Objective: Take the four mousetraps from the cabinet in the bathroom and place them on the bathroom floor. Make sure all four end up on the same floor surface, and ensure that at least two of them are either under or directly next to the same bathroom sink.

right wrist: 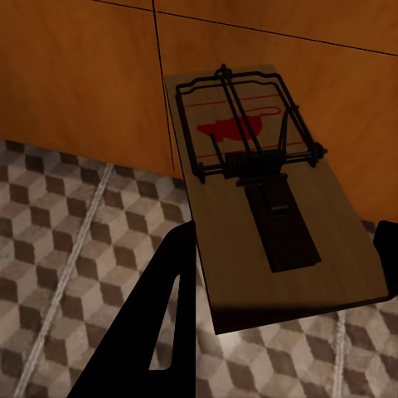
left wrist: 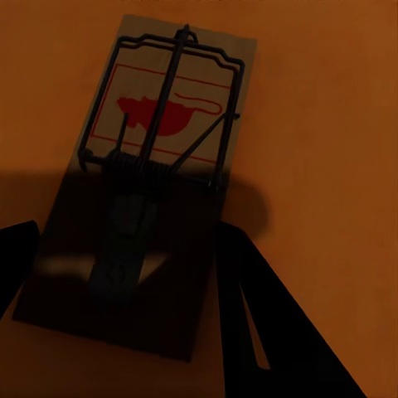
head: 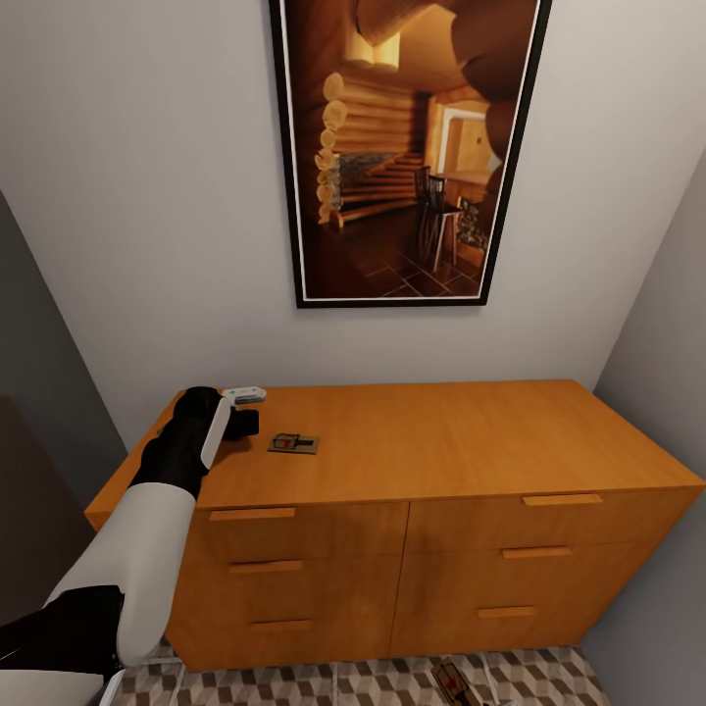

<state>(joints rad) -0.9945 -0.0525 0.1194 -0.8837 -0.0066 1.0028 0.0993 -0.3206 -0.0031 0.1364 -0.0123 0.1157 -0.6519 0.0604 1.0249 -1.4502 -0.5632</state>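
Note:
One mousetrap lies flat on the left part of the orange-brown cabinet's top. My left gripper is low over another, to the left of that one, and open, with one dark finger on each side of the trap's near end. A third mousetrap hangs just above the cube-patterned bathroom floor in front of the cabinet's drawers. My right gripper is shut on its near end. The sink is out of view.
A large framed picture hangs on the wall behind the cabinet. Grey walls close in at the left and right. The cabinet has two columns of drawers with bar handles.

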